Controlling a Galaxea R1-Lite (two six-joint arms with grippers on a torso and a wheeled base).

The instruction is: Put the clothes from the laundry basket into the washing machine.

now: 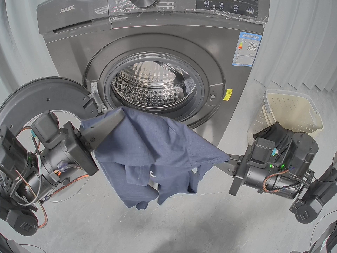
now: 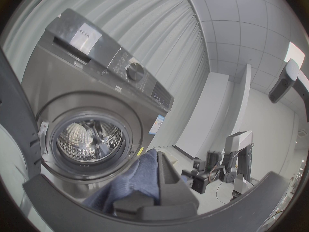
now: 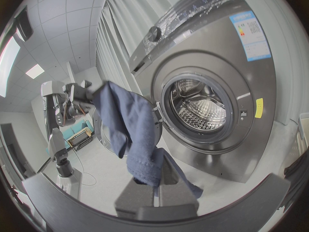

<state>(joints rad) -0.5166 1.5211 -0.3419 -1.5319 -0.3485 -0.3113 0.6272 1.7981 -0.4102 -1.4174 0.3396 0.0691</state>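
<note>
Holding a blue shirt (image 1: 158, 148) stretched out, pinching one end in the left gripper (image 1: 117, 116), the other in the right gripper (image 1: 224, 160); dangling it right before the open washing machine (image 1: 175, 39).

A navy blue T-shirt (image 1: 154, 148) hangs stretched in the air just in front of the washing machine (image 1: 158, 36), level with its opening. One end is pinched in the left gripper (image 1: 116, 118) and the other in the right gripper (image 1: 224, 162), and the middle droops in loose folds. The machine is a dark grey front-loader. Its round door (image 1: 45, 92) is swung wide open, baring the steel drum (image 1: 151, 81). A cream perforated laundry basket (image 1: 298, 109) stands beside the machine, with a black garment (image 1: 277, 134) draped over its rim.
</note>
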